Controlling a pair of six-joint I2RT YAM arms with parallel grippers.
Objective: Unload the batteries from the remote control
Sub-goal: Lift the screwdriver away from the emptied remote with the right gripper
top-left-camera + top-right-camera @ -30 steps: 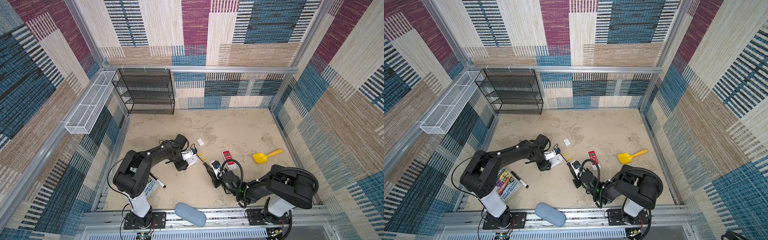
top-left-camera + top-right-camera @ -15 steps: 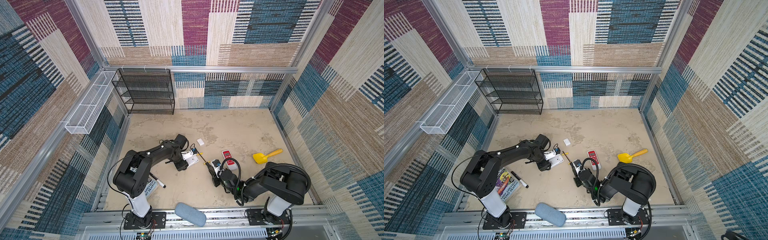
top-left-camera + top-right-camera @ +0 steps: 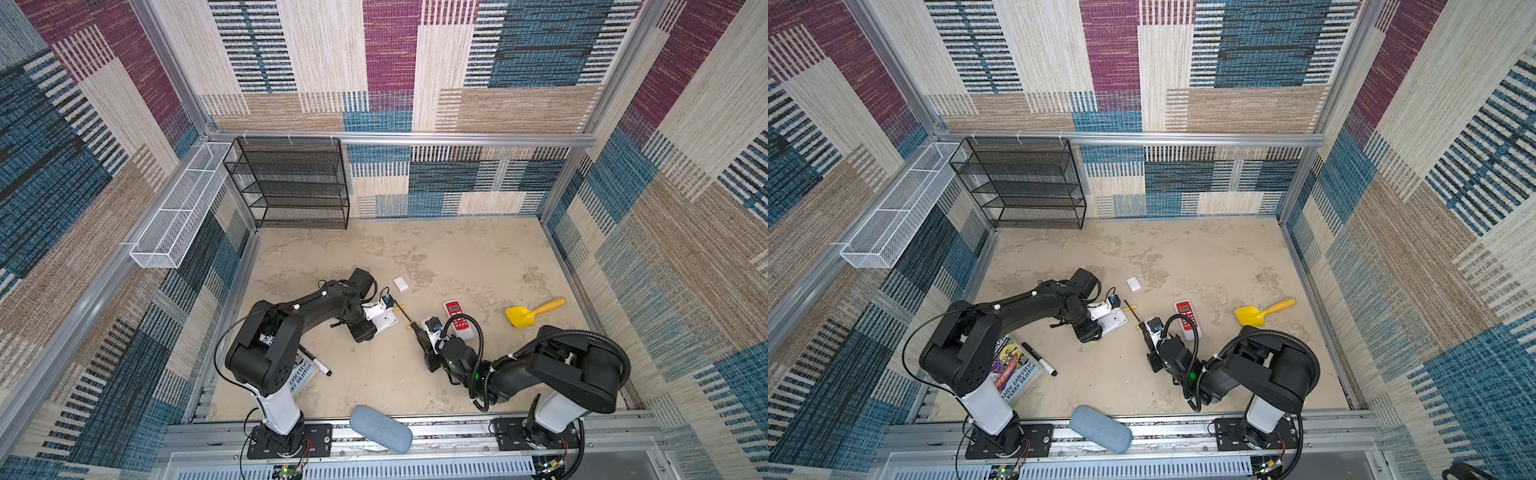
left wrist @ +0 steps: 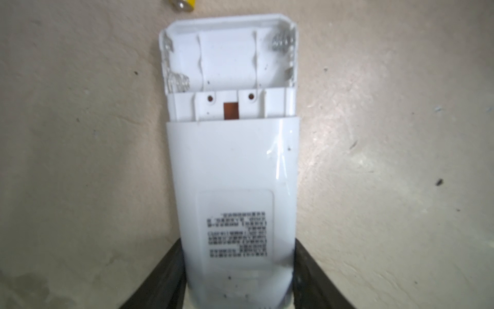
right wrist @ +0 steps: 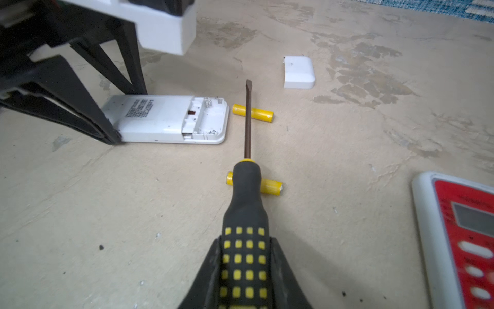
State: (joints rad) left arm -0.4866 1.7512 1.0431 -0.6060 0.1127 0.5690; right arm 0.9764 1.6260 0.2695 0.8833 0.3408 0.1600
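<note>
The white remote control (image 4: 232, 166) lies face down with its battery bay (image 4: 227, 61) open and bare. My left gripper (image 4: 239, 267) is opening around its label end; the same pose shows in a top view (image 3: 368, 328). Two yellow batteries lie on the floor, one (image 5: 260, 113) just beyond the bay end, another (image 5: 271, 186) closer to me. My right gripper (image 5: 244, 256) is shut on a black-and-yellow screwdriver (image 5: 247, 203). Its handle hides the middle of the closer battery, and its blade points past the remote's open end.
A white battery cover (image 5: 298, 72) lies beyond the batteries. A red-faced remote (image 3: 457, 320) and a yellow scoop (image 3: 523, 316) lie to the right. A book (image 3: 301, 374) and marker (image 3: 320, 363) lie near the left base. A black rack (image 3: 291, 183) stands at the back left.
The right arm's upper links have swung slightly leftward while its gripper and the screwdriver stay almost in place. The left gripper and the remote have stayed in place.
</note>
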